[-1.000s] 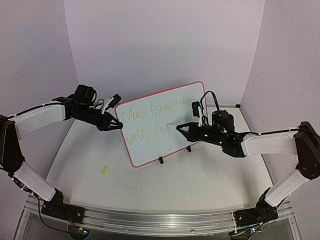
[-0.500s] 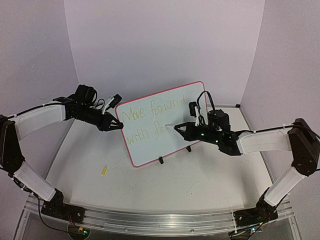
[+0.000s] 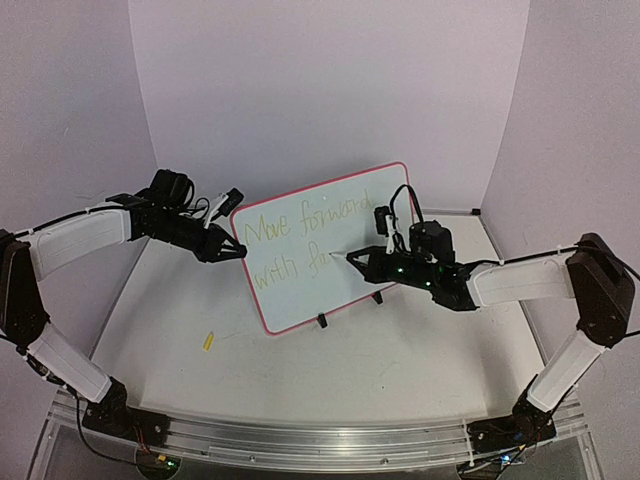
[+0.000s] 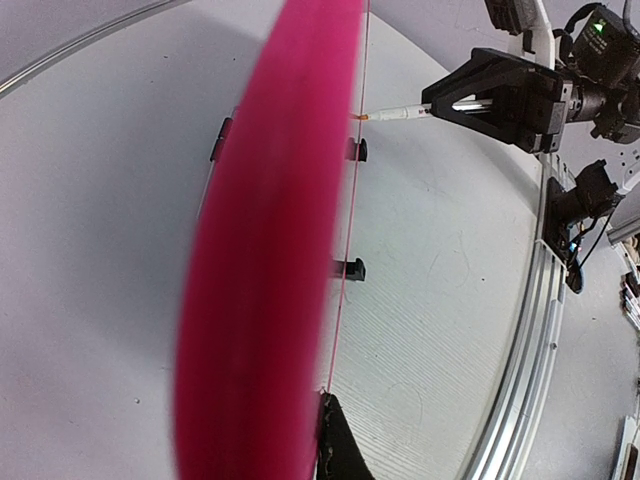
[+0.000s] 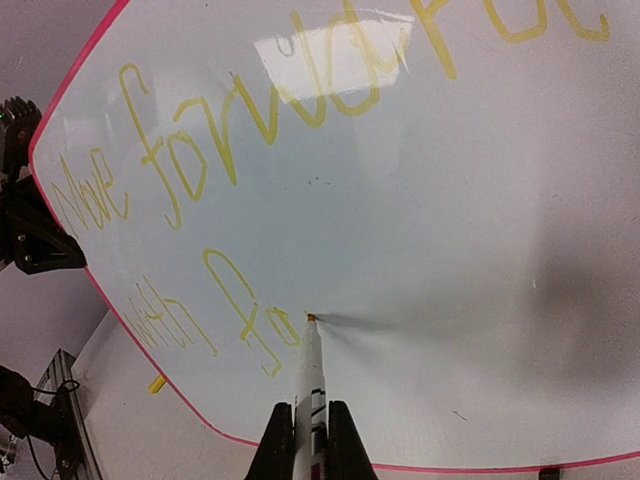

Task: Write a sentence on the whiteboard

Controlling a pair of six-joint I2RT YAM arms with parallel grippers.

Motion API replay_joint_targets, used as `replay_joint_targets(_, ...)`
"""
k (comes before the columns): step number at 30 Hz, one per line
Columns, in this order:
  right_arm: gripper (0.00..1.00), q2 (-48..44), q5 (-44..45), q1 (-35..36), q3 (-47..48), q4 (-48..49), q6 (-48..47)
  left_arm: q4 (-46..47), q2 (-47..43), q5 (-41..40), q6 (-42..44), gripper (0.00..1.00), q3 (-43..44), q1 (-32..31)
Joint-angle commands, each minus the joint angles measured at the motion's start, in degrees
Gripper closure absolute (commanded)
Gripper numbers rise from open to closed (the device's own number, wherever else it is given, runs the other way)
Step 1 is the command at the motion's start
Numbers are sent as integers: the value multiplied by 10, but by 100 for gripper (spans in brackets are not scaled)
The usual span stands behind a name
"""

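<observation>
The whiteboard [image 3: 300, 300] stands upright on its two black feet [image 3: 322, 321] near the middle of the table [image 3: 400, 350], turned at an angle to the camera. The sentence [image 3: 305, 222] on it reads "Move forward" on the upper line and "with fa" below. The right gripper [image 3: 356, 259] is clamped on a white marker [image 5: 310, 375], whose tip touches the board just after the "a". The left gripper [image 3: 235, 250] is closed on the board's left edge. A small yellow piece [image 3: 208, 341] lies on the table, left of the board.
</observation>
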Motion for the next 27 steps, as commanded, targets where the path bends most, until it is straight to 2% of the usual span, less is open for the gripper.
replay_joint_targets(1,100,2,21,-3,-9,17,10,-28,23,-53,29,100,-6,-18)
replay_joint_targets(10,100,2,0,-3,-31,18,23,-28,22,-53,28,100,-6,-18)
replay_joint_targets(19,100,-55,-31,2,-30,32,12,-28,22,-54,29,100,-6,-19)
replay_joint_targets(27,100,-53,-10,8,-6,25,-3,-28,23,-54,28,100,-6,-19)
